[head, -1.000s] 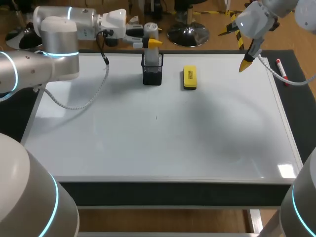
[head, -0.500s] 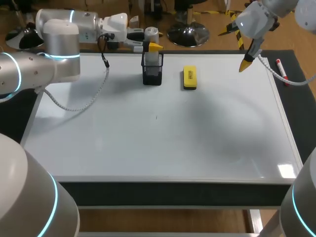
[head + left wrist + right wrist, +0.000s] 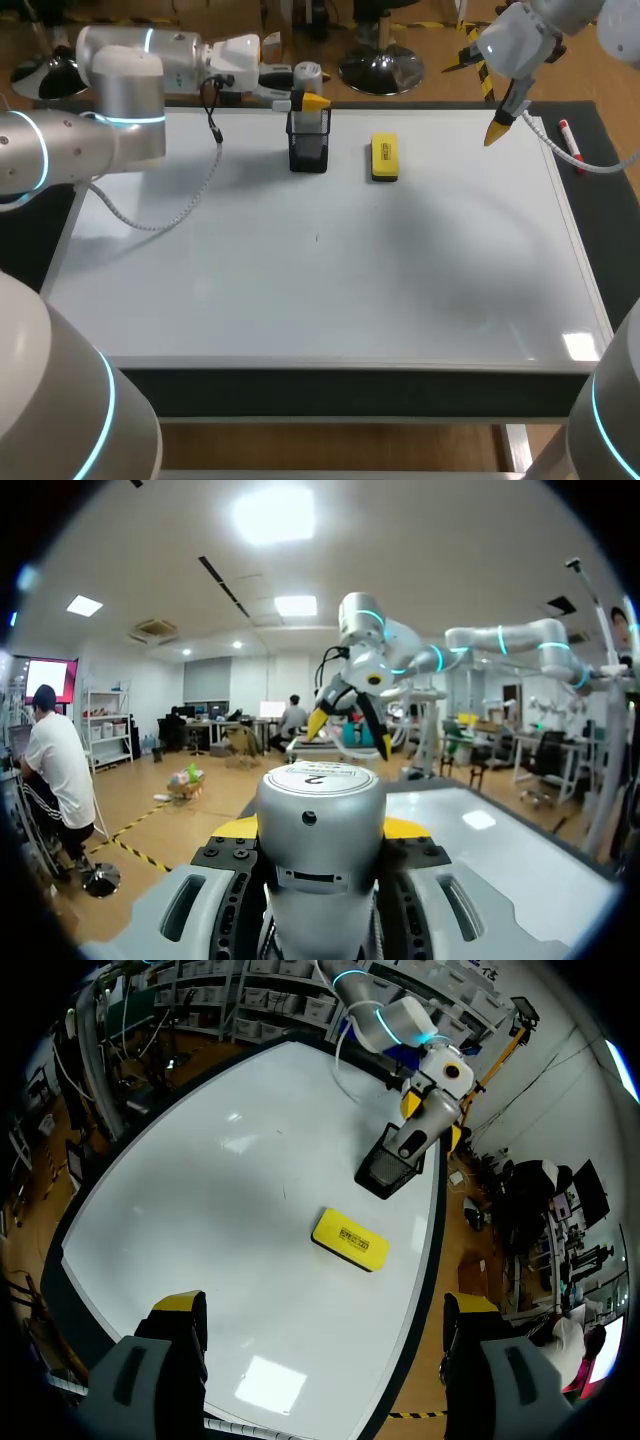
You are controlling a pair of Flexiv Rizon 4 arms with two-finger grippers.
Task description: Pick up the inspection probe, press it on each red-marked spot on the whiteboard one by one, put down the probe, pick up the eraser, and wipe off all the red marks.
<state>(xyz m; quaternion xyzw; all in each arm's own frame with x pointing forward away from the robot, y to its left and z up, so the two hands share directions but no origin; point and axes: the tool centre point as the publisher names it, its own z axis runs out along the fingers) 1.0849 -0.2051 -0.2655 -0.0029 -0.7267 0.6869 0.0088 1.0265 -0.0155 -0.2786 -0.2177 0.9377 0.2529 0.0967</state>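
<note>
1. Left end effector (image 3: 320, 828): clenched on the inspection probe (image 3: 320, 870), a silver cylinder gripped from 2 sides by the yellow-tipped fingers (image 3: 236, 827). It is held at the far edge of the surface, left of the middle.

2. Inspection probe: in the right wrist view it stands tilted, with its lower end at the mouth of the black mesh holder (image 3: 308, 145).

3. Black mesh holder: upright on the whiteboard (image 3: 330, 290), close to its far edge.

4. Right end effector (image 3: 325, 1305): released, its 2 fingers spread wide with nothing between them. It hangs above the far right corner of the whiteboard.

5. Eraser (image 3: 384, 158): a yellow block lying flat on the whiteboard, just right of the holder and apart from it, near the far edge.

6. Whiteboard: white, covering most of the surface.

7. Red marker (image 3: 570, 141): lying on the dark mat (image 3: 605, 200) beside the whiteboard's right edge, near the far right corner.
</note>
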